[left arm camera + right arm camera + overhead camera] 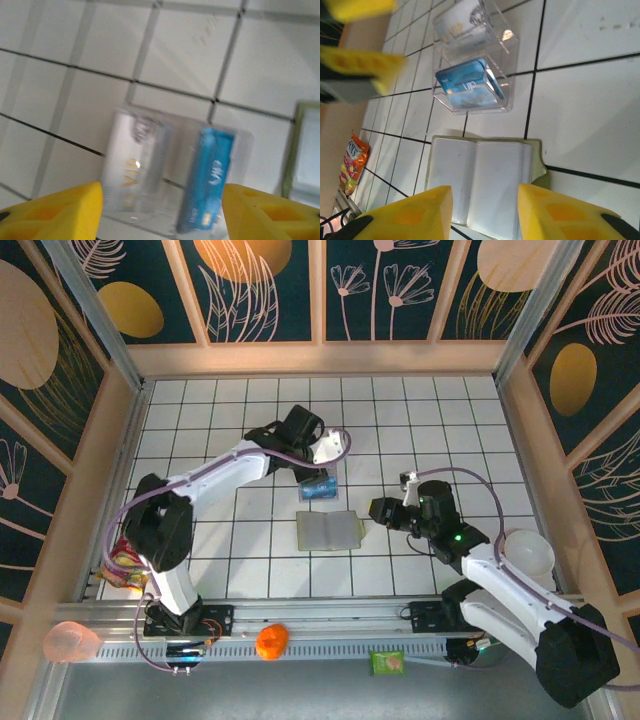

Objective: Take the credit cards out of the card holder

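Nearest you, along the rail at the bench's [450,420] front edge, sit a pink cup [70,642], a small orange object [271,641] and a green packet [387,663]. A snack bag [125,562] lies at the left edge.

Farther in, on the white tiles ruled with dark lines, your right gripper [378,512] hangs low just to the right of the card holder [330,531]. In the right wrist view its yellow fingers [410,215] stand apart with nothing between them, above the holder's near edge.

The card holder lies open flat like a book near the middle of the bench, two pale grey inner panels facing up and a yellow-green edge showing on its right side.

Just beyond it sits a clear plastic box [318,487] with two compartments. The blue card [465,80] rests in the compartment closer to the holder, and the whitish-grey card [462,22] in the one behind it.

Farthest out, your left gripper [320,468] hovers over that box. In the left wrist view its yellow fingers [65,210] are spread wide, one on each side of the box, gripping nothing.
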`<state>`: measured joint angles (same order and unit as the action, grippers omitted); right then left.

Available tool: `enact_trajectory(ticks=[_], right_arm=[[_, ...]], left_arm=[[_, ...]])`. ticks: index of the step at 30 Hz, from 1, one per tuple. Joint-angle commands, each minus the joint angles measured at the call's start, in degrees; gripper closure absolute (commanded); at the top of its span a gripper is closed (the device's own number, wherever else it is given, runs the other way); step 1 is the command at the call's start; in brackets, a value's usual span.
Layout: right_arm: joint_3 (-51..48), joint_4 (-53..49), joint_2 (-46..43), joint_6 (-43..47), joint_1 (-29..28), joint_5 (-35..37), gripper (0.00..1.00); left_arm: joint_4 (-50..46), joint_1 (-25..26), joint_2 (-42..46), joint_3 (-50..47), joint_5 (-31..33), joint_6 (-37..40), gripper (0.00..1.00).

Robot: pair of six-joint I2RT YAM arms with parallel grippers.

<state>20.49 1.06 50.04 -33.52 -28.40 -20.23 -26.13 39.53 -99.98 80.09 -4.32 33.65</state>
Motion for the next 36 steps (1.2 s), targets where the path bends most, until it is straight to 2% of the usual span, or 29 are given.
enact_trajectory(ticks=[1,5,7,10,13,16,19,21,24,28,30,32,34,36], right_arm=[[1.75,0.47,3.51,1.64,-2.43,2.10,0.57],[4.37,-1.05,10.51,3.42,-9.15,9.08,0.56],[6.02,-1.05,13.77,3.97,-13.11,12.22,0.56],[7.90,-0.59,16.26,4.72,-17.06,15.51,0.56],[9.93,-0.74,17.29,7.00,-21.52,19.78,0.56],[11.17,-0.27,18.50,7.64,-23.97,20.91,0.56],[10.89,1.93,18.34,7.31,-24.42,22.20,0.55],[10.75,3.17,17.63,7.17,-24.75,23.72,0.54],[10.58,4.82,16.07,6.89,-25.02,27.14,0.46],[9.94,6.91,13.58,5.85,-25.23,35.15,0.43],[9.92,7.24,12.82,5.22,-25.23,38.65,0.41],[9.92,7.77,12.43,5.48,-25.21,40.63,0.39],[10.20,7.72,12.47,5.77,-25.16,42.18,0.37],[10.63,7.67,12.77,6.36,-25.12,42.65,0.36]], left_arm=[[11.96,-0.20,9.52,-3.13,3.65,-8.34,0.33],[26.55,-0.24,19.38,-13.82,4.90,-23.64,0.19],[32.55,-0.24,24.17,-20.16,7.20,-33.76,0.12],[36.56,-0.29,30.20,-29.71,9.29,-44.92,0.02],[37.44,-0.29,35.97,-38.86,13.26,-52.76,0.02],[37.96,-0.25,42.27,-47.94,17.84,-57.55,0.01],[40.15,-0.26,49.20,-57.42,23.37,-61.87,0.01],[40.38,-0.27,53.49,-61.94,29.66,-65.40,0.01],[40.36,-0.25,58.18,-66.01,39.25,-66.92,0.01],[43.46,-0.25,57.19,-68.54,55.28,-68.04,0.01],[48.52,-0.44,55.19,-69.44,60.87,-65.92,0.01],[55.29,-2.47,52.77,-70.12,62.51,-61.84,0.01],[58.48,-7.75,49.86,-69.27,61.76,-61.32,0.01],[58.58,-15.06,47.90,-67.74,56.10,-63.72,0.01]])
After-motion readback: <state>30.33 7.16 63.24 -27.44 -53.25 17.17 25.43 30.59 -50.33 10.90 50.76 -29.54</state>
